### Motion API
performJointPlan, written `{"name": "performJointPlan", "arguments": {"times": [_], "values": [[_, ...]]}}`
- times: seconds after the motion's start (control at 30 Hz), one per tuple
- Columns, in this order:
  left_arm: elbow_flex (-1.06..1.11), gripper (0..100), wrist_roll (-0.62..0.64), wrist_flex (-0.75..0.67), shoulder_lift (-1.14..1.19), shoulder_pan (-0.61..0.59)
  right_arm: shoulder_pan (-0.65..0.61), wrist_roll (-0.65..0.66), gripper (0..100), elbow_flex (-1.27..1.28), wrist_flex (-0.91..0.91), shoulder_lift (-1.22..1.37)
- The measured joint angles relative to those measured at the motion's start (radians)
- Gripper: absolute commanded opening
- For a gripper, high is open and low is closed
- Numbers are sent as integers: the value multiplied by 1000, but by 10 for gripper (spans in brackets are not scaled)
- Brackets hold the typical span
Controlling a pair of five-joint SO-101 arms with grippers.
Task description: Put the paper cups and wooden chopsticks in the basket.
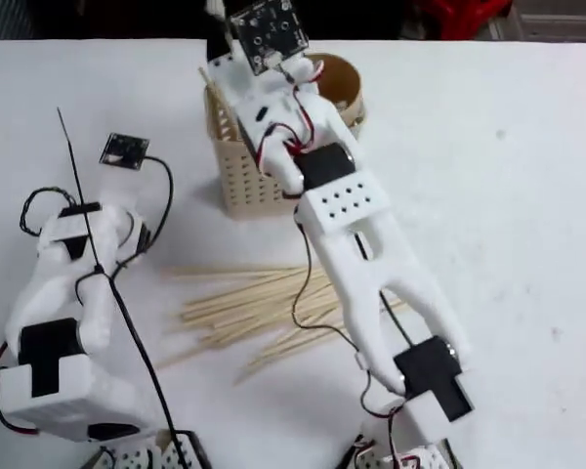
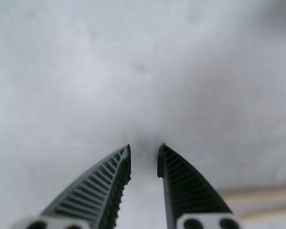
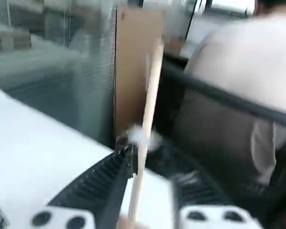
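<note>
A heap of wooden chopsticks (image 1: 264,308) lies on the white table between the two arms. The cream perforated basket (image 1: 236,181) stands at the back, with a brown paper cup (image 1: 344,83) at its far right side. My right gripper (image 3: 140,157) is over the basket, shut on a single chopstick (image 3: 150,95) that stands up between its fingers. My left gripper (image 2: 144,150) hangs just above bare table with a narrow gap between its fingertips and nothing in them. A few chopstick ends (image 2: 262,202) lie close by it.
The left arm (image 1: 68,283) sits folded at the table's left with a black cable (image 1: 127,313) running across it. The right arm (image 1: 371,264) stretches over the chopstick heap. Open white table lies to the right.
</note>
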Motion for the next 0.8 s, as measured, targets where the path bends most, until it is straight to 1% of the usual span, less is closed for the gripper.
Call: {"name": "performJointPlan", "arguments": {"times": [0.1, 0.2, 0.4, 0.47, 0.53, 0.6, 0.73, 0.8], "values": [[0, 120, 0, 0, 0, 0, 0, 0, 204, 83, 74, -100], [0, 120, 0, 0, 0, 0, 0, 0, 204, 180, 186, -232], [0, 122, 0, 0, 0, 0, 0, 0, 206, 410, 529, -565], [0, 123, 0, 0, 0, 0, 0, 26, 206, 482, 623, -666], [0, 123, 0, 0, 0, 0, 0, 106, 206, 542, 701, -743], [0, 123, 0, 0, 0, -8, 0, 216, 206, 594, 770, -781], [0, 120, 2, 0, 0, -32, -17, 451, 205, 687, 910, -781], [0, 120, 2, 0, 0, -37, -43, 549, 205, 750, 934, -753]]}}
